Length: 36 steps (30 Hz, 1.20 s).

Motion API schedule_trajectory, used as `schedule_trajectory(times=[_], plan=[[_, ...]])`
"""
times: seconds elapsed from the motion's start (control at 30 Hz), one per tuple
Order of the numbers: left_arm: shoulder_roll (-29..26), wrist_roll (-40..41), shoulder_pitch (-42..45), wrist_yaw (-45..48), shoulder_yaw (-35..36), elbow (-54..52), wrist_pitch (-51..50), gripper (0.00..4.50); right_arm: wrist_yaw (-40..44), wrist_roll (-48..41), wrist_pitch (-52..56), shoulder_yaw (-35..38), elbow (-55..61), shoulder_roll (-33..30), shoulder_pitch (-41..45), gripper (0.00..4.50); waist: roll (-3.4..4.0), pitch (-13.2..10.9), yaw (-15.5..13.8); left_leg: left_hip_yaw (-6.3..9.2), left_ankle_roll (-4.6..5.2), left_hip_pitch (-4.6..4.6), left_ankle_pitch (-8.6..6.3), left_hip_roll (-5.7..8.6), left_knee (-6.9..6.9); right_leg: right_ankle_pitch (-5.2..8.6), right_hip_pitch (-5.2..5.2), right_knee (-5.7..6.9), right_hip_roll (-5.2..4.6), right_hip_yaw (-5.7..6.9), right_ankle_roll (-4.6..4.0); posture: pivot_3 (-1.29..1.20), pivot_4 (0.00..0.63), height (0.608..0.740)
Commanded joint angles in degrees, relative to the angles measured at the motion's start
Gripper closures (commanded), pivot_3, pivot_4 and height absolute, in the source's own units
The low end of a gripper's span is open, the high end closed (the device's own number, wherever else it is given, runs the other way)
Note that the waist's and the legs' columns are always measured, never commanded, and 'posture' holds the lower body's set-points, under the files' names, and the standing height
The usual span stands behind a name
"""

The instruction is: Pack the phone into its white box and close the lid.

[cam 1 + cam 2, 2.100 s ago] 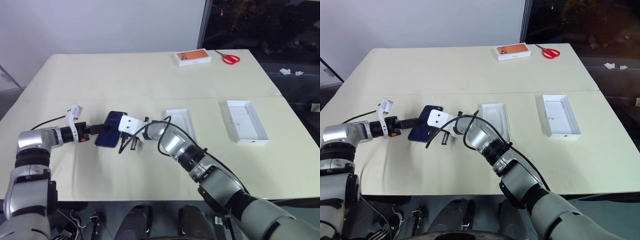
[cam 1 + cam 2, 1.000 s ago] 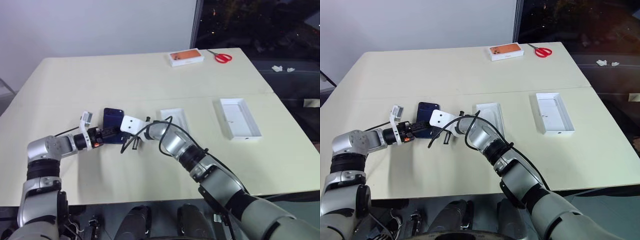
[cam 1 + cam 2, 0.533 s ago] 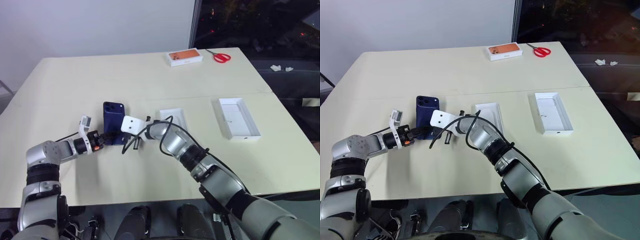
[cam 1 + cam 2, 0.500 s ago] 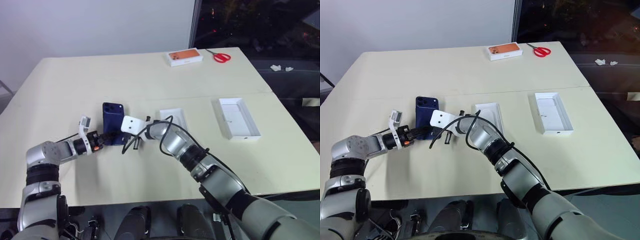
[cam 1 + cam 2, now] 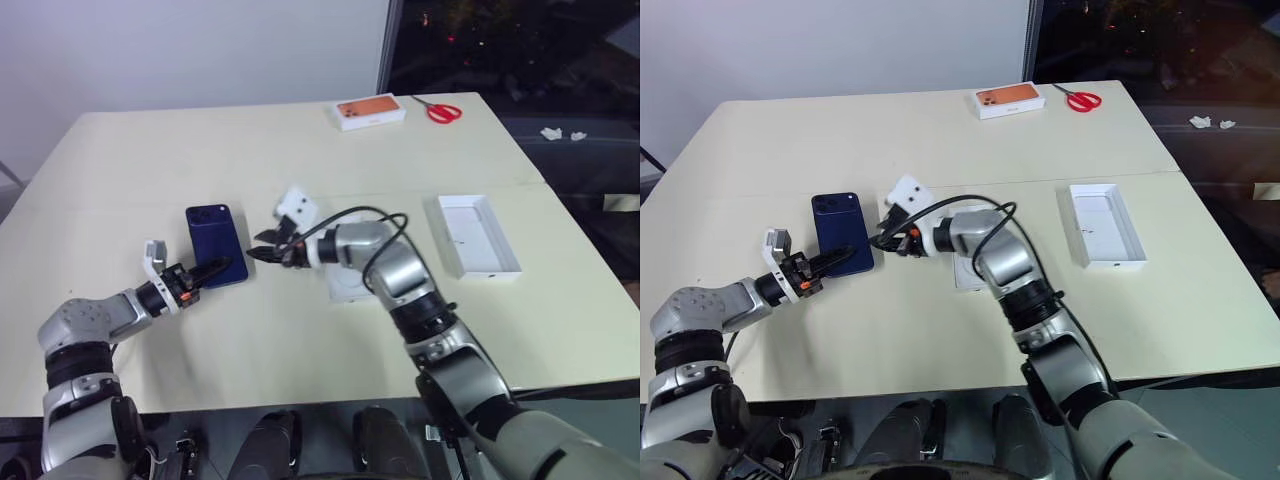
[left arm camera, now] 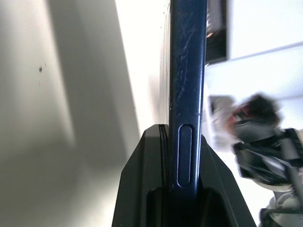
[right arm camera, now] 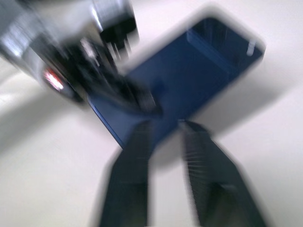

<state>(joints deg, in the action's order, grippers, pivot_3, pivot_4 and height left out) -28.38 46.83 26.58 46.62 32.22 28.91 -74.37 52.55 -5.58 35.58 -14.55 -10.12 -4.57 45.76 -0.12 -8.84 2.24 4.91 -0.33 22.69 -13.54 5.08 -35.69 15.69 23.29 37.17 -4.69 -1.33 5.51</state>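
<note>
the phone [image 5: 216, 244] sits clamped in the left tool [image 5: 226, 267], right tool [image 5: 262, 252] just beside.

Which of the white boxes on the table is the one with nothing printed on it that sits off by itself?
Start at the cream table and look toward its right side, away from both arms. There lies a shallow white tray, open side up and showing a bare white inside. The box at the far edge has an orange picture on top, and the other white tray lies half hidden under the right arm.
</note>
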Motion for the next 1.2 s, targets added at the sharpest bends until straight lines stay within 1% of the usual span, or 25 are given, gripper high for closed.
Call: schedule_trajectory(times=[0.03,0.07,0.13,0.17,0.23,0.33,0.5,0.67,0.77,1.0,1.07,1.1,1.2], plan=[[1.5,4.9,-1.4,-3.5,3.6,-6.2,-4.3,4.50,5.1,-3.5,-0.3,1.2,8.3,-6.1,-2.0,1.20,-0.15,-0.1,-0.1,0.00,0.00,0.01,0.00,0.01,-0.01,0.00,0.00,0.00,-0.01,0.00,0.00,0.00,0.150,0.740],[2.5,6.0,-1.7,-5.4,4.7,-7.9,-5.8,4.50,7.7,-3.7,-1.6,0.4,10.3,-9.7,-3.4,0.76,-0.19,-0.1,-0.2,0.01,0.01,0.04,-0.01,0.01,-0.02,0.00,0.00,-0.04,-0.03,0.01,0.00,0.00,0.150,0.740],[4.3,7.7,-2.0,-8.6,6.7,-10.4,-7.8,4.50,10.9,-3.7,-3.6,-0.7,12.4,-15.1,-5.7,0.76,-0.32,-0.2,-0.4,0.00,0.03,0.09,-0.03,0.03,-0.02,0.00,0.02,-0.10,-0.04,0.02,0.00,0.00,0.150,0.740],[5.1,7.5,-2.8,-9.9,6.3,-13.1,-7.3,4.50,13.1,-3.6,-4.7,-0.9,13.1,-18.7,-7.2,0.76,-0.37,-0.2,-0.5,0.00,0.04,0.16,-0.03,0.03,-0.04,0.00,0.04,-0.10,-0.04,0.04,0.00,0.00,0.150,0.740],[6.1,7.8,-3.7,-11.9,6.0,-16.3,-7.4,4.50,16.3,-3.3,-7.4,-1.4,14.0,-24.0,-9.6,0.76,-0.45,-0.3,-0.5,0.00,0.03,0.53,-0.02,-0.01,-0.25,-0.01,0.13,0.00,-0.02,0.06,0.01,0.00,0.150,0.740],[7.7,9.9,-3.0,-14.8,7.4,-18.5,-8.0,4.50,19.7,-1.3,-13.4,-3.0,14.3,-30.3,-12.7,0.76,-0.50,-0.3,-0.5,0.00,0.00,0.62,-0.01,-0.05,-0.30,-0.01,0.23,0.04,0.01,0.07,0.02,0.00,0.150,0.740],[7.8,10.7,-3.0,-15.8,4.9,-21.3,-7.8,4.50,20.4,1.8,-19.9,-4.9,9.7,-33.3,-12.8,0.76,-0.73,-0.5,-0.4,0.00,-0.03,0.62,0.01,-0.08,-0.31,-0.01,0.21,0.04,0.02,0.10,0.02,0.00,0.150,0.740],[7.9,11.4,-2.6,-16.8,4.2,-21.5,-7.4,4.50,19.5,4.3,-22.9,-5.9,5.5,-32.5,-11.5,0.76,-0.83,-0.6,-1.2,-0.01,-0.03,0.64,0.01,-0.07,-0.35,-0.01,0.21,0.03,0.01,0.09,0.01,0.00,0.150,0.740],[8.2,12.2,-2.5,-17.3,3.7,-22.6,-7.9,4.50,19.6,5.7,-24.0,-6.5,4.1,-33.2,-11.7,1.50,-0.89,-0.7,-1.6,0.02,-0.03,0.66,0.01,-0.06,-0.40,-0.01,0.20,0.02,0.01,0.12,0.01,0.00,0.150,0.740],[8.1,14.1,-3.3,-18.3,3.1,-24.2,-8.4,4.50,20.0,5.2,-23.7,-6.2,3.6,-32.9,-11.7,1.50,-0.97,-0.7,-1.6,0.04,-0.03,0.66,0.01,-0.04,-0.42,-0.02,0.16,0.02,-0.01,0.14,0.00,0.00,0.150,0.740],[8.3,14.2,-3.3,-18.6,3.0,-24.2,-8.3,4.50,20.1,5.5,-23.9,-6.6,3.5,-32.8,-11.8,2.05,-0.97,-0.7,-1.6,0.04,-0.03,0.66,0.01,-0.04,-0.42,-0.02,0.16,0.02,-0.01,0.15,0.00,0.00,0.150,0.740],[8.3,14.2,-3.3,-18.7,2.8,-24.3,-8.2,4.50,19.9,5.7,-23.8,-6.7,3.4,-32.7,-11.8,2.41,-0.97,-0.7,-1.6,0.05,-0.03,0.66,0.01,-0.04,-0.43,-0.02,0.16,0.02,-0.01,0.15,0.00,0.00,0.150,0.740],[8.5,14.7,-3.4,-19.2,2.5,-24.4,-8.1,4.50,19.1,6.2,-23.5,-6.9,2.9,-32.3,-11.6,3.78,-0.99,-0.7,-1.5,0.05,-0.03,0.65,0.01,-0.05,-0.43,-0.02,0.15,0.02,0.00,0.16,0.00,0.00,0.150,0.740]])
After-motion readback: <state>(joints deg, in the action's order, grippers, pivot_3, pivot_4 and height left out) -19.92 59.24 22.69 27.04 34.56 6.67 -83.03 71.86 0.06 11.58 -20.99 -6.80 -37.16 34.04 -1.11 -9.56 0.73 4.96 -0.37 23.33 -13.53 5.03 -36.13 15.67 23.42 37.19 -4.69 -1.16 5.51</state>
